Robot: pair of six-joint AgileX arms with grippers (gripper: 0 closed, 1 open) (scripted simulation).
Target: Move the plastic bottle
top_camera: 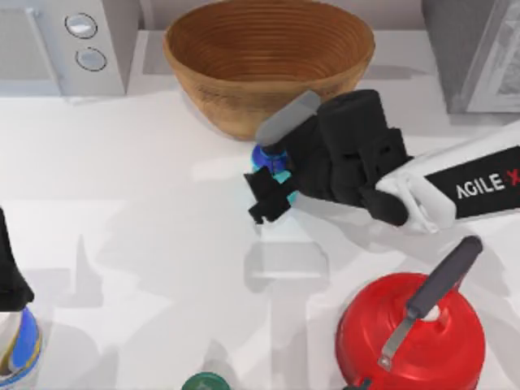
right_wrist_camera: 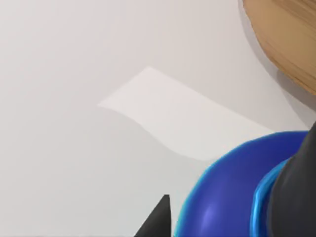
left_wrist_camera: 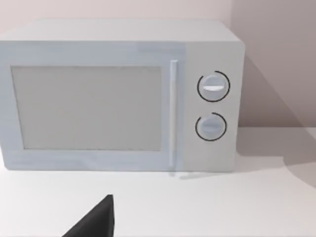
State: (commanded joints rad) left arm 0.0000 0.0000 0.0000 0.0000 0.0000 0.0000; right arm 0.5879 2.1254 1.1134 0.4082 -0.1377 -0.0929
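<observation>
The plastic bottle, small and cyan with a darker blue shoulder, sits just in front of the wooden bowl, near the middle of the table. My right gripper reaches in from the right and is shut on the bottle; the wrist covers most of it. In the right wrist view the bottle's blue shoulder looms close beside one black fingertip. My left gripper is parked at the left edge, open, with one fingertip showing in the left wrist view.
A microwave stands at the back left, and a grey appliance at the back right. A red kettle with a dark handle sits front right. A white-and-blue striped container and a dark green item line the front edge.
</observation>
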